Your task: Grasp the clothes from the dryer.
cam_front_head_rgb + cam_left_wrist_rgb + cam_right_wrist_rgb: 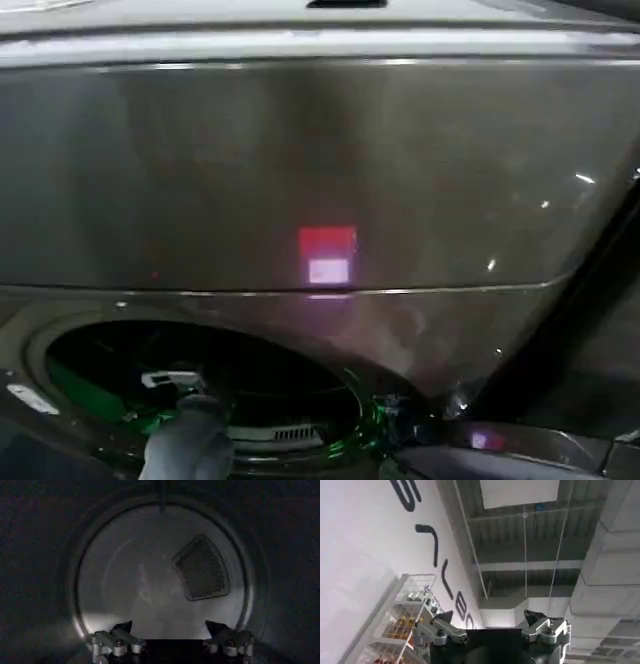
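Note:
The dryer (330, 170) is a dark bronze-grey metal front with a red-lit patch (327, 255) and a round porthole (200, 390) at the lower left. My left arm (188, 445) reaches into the porthole. In the left wrist view, my left gripper (170, 625) is open inside the drum and holds nothing. It faces the pale back wall (140, 580) and a perforated vent panel (202, 567). The clothes are out of view. My right gripper (488, 615) is open and empty, pointing up toward a ceiling away from the machine.
Green light shows at the porthole's rim (75, 392). A dark curved panel, probably the open door (500, 455), lies at the lower right. Beside the right gripper are a white lettered wall (370, 540) and a wire shelf rack (405, 615).

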Controlling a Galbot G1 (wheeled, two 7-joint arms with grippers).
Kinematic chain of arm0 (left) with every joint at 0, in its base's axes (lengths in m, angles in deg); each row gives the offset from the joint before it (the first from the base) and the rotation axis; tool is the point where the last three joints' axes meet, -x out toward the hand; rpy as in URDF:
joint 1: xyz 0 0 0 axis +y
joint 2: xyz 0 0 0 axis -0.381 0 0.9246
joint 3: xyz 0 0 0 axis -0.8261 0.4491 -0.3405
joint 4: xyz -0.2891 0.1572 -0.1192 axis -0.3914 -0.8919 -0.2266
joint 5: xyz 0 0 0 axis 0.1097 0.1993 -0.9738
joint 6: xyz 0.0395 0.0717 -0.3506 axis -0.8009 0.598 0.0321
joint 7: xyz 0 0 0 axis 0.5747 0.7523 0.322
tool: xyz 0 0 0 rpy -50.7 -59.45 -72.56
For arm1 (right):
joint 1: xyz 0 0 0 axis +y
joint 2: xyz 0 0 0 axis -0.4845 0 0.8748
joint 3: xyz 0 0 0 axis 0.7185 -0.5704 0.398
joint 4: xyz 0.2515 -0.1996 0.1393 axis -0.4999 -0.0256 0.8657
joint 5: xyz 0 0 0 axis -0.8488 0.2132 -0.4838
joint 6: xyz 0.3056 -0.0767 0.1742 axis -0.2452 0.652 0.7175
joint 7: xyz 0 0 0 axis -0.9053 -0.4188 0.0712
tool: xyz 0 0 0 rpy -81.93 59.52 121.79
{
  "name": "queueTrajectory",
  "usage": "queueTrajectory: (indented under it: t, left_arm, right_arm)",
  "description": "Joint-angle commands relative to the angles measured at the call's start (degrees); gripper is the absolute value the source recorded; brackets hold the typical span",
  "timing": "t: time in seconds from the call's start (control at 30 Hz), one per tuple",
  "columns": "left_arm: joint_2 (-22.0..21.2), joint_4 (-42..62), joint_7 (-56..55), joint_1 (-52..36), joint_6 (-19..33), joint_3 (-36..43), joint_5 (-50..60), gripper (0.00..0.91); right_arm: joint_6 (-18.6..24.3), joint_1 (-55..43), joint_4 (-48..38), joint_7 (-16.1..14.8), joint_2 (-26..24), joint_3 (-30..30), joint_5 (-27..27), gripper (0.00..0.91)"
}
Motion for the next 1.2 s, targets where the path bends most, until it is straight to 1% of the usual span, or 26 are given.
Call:
queueTrajectory:
  t: [0.03, 0.13, 0.3, 0.5, 0.6, 0.63, 0.73, 0.83, 0.9, 0.97, 1.03, 1.07, 1.2]
  left_arm:
    - [-2.03, 14.68, 1.00, -14.82, -0.51, -0.17, -1.88, 0.907]
    - [-3.20, 20.75, 1.95, -20.56, -0.99, -0.27, -1.99, 0.907]
    - [-3.62, 30.13, 2.71, -27.98, -0.91, 0.13, -1.46, 0.907]
    - [-4.76, 44.71, 6.91, -35.45, 1.24, 0.08, 1.30, 0.907]
    - [-5.47, 50.80, 12.50, -39.09, 3.56, -0.48, 3.21, 0.907]
    - [-5.66, 53.02, 14.06, -40.19, 4.81, -0.57, 6.53, 0.907]
    - [-5.59, 60.87, 24.58, -44.16, 6.24, -1.06, 11.85, 0.907]
    - [-5.26, 67.31, 32.53, -48.83, 6.39, -1.14, 16.07, 0.907]
    - [-4.65, 71.99, 38.68, -51.66, 10.26, -0.18, 21.06, 0.907]
    - [-4.07, 77.17, 43.79, -54.01, 15.65, 1.07, 28.47, 0.907]
    - [-3.13, 81.28, 47.12, -55.20, 21.75, 2.65, 32.23, 0.907]
    - [-2.52, 82.76, 49.59, -55.64, 22.77, 4.19, 34.49, 0.907]
    - [-0.62, 87.94, 55.59, -57.82, 22.91, 10.87, 46.86, 0.907]
  right_arm:
    - [-1.81, 0.84, -0.41, 0.97, 0.54, 1.55, 0.66, 0.907]
    - [-1.70, 0.92, -0.71, 0.88, 0.79, 1.72, 0.70, 0.907]
    - [-1.20, 0.55, -0.85, 0.52, 0.62, 1.63, 0.78, 0.907]
    - [-0.39, 0.11, -2.11, 0.41, 0.48, 1.56, 0.85, 0.907]
    - [-0.12, -0.05, -2.52, 0.28, 0.51, 1.46, 0.90, 0.907]
    - [-0.08, -0.11, -2.59, 0.24, 0.50, 1.45, 0.89, 0.907]
    - [0.13, -0.12, -2.80, 0.16, 0.36, 1.45, 0.86, 0.907]
    - [0.26, -0.07, -2.91, 0.07, 0.22, 1.51, 0.87, 0.907]
    - [0.30, -0.03, -2.95, -0.06, 0.27, 1.59, 0.87, 0.907]
    - [0.44, 0.05, -3.15, -0.09, 0.36, 1.68, 0.86, 0.907]
    - [0.57, 0.11, -3.21, -0.22, 0.48, 1.72, 0.86, 0.907]
    - [0.60, 0.16, -3.17, -0.22, 0.54, 1.73, 0.86, 0.907]
    - [0.60, 0.37, -2.82, -0.25, 0.71, 1.85, 0.77, 0.907]
